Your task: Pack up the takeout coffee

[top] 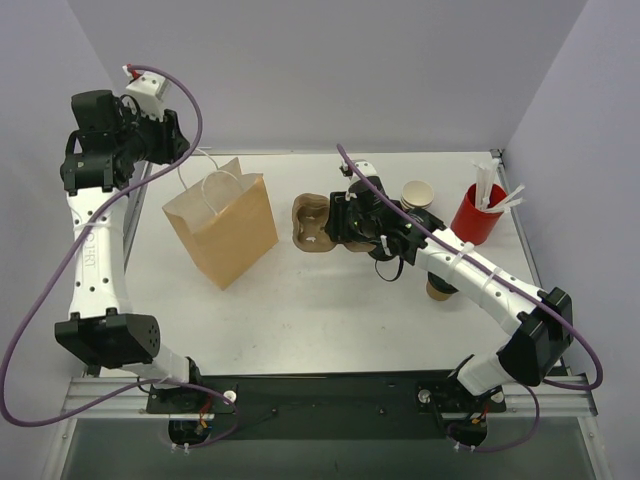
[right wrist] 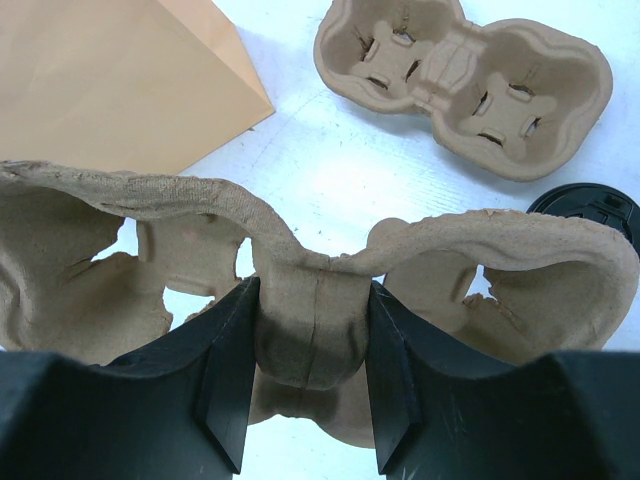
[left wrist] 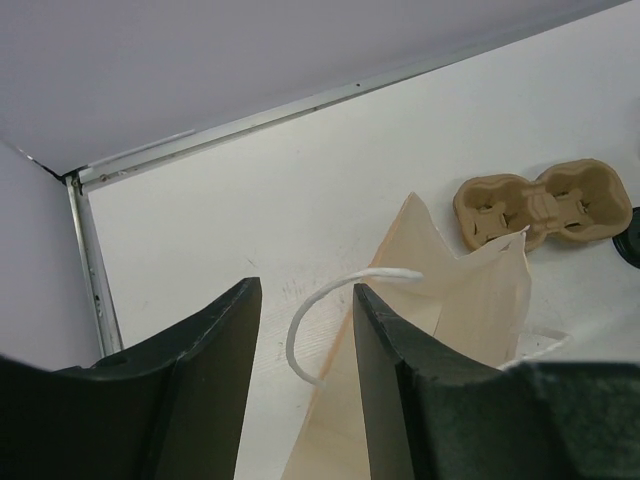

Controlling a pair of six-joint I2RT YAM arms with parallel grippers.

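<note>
**Student:** What does the right pincer (right wrist: 311, 288) hold?

**Tutor:** It is clenched on the middle ridge of a cup tray (right wrist: 310, 330), with one finger on each side of the ridge. The tray's two wells spread out to the left and right of the fingers. Beyond the fingertips and to their right, a second cup tray (right wrist: 465, 85) lies open side up on the worktop (top: 330, 300). A black lid (right wrist: 590, 205) shows at the right edge of the wrist view, near that tray. Beyond the fingertips and to their left is a corner of the paper bag (right wrist: 110, 80).

**Student:** And the left pincer (left wrist: 305, 290)?

**Tutor:** Released. Its jaws stand apart and grip nothing. The bag's white cord handle (left wrist: 292, 340) arcs across the gap beyond the fingertips. Whether the cord touches the right-hand finger cannot be told. The bag stands upright on the worktop, below and ahead of this pincer, with its mouth up.

**Student:** Where is the takeout coffee cup (top: 417, 193)?

**Tutor:** It stands upright on the worktop with its pale inside showing. It is behind the right pincer, on the wrist side, between that arm and a red cup (top: 478, 215) holding white sticks (top: 495, 190). The cup is outside the bag and held by neither pincer. It is well apart from the left pincer, and the bag lies between the two.
</note>
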